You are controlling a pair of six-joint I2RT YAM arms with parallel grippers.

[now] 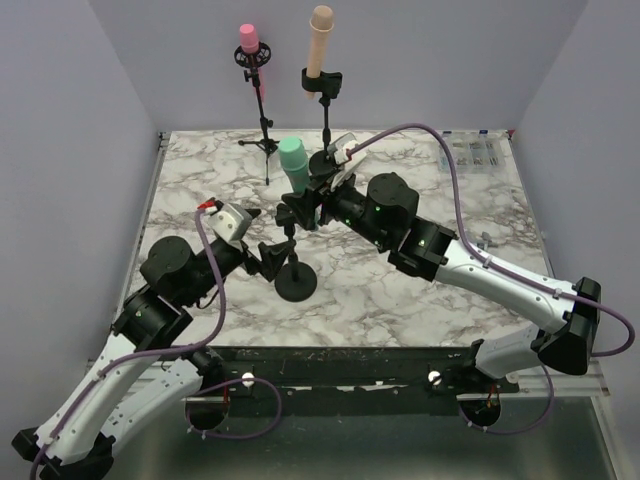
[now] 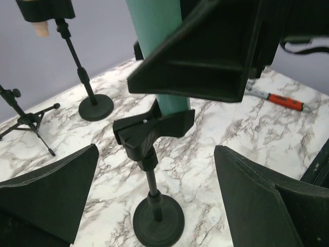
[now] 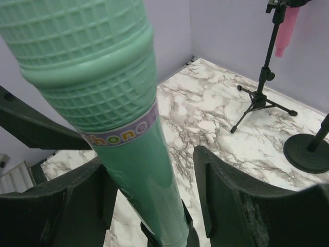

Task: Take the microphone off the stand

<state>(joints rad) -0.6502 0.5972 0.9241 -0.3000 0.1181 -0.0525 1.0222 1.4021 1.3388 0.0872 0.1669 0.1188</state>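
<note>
Presently the left gripper [image 1: 272,256] holds its jaws wide apart, still short of the black stand [image 2: 154,203] and its clip [image 2: 149,131], while beyond and above it the right gripper [image 3: 149,159] has its jaws apart astride the green microphone [image 3: 103,77], seated in that clip, a gap showing beside one finger [image 3: 231,206].

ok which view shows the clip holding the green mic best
Left wrist: the clip sits centred and close, gripping the green microphone's shaft. Top external shows it small and dark. Right wrist shows only a sliver at the bottom edge.
</note>
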